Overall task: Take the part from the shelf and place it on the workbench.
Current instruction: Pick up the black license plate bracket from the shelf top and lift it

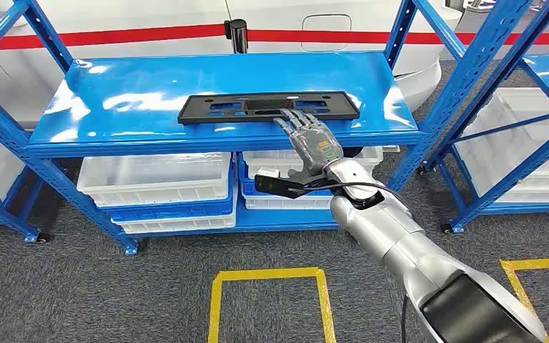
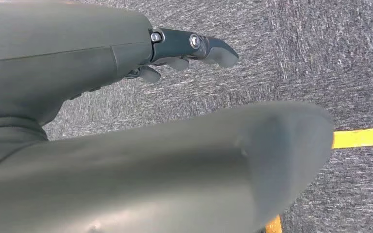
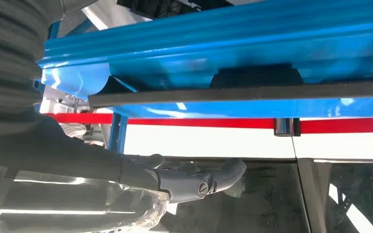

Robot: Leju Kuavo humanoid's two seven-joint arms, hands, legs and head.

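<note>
Fingertips of right hand above part front edge, shelf bare around

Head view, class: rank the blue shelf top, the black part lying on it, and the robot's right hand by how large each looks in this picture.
1. Blue shelf top, largest by far.
2. Black part, long and flat.
3. Right hand, smallest, though it is nearer the camera, so it looks bigger than it would at the part's distance.

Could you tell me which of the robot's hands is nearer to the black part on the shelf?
The right. The right hand reaches the near edge of the black part on the blue shelf, fingertips above it. The left hand hangs over carpeted floor.
</note>
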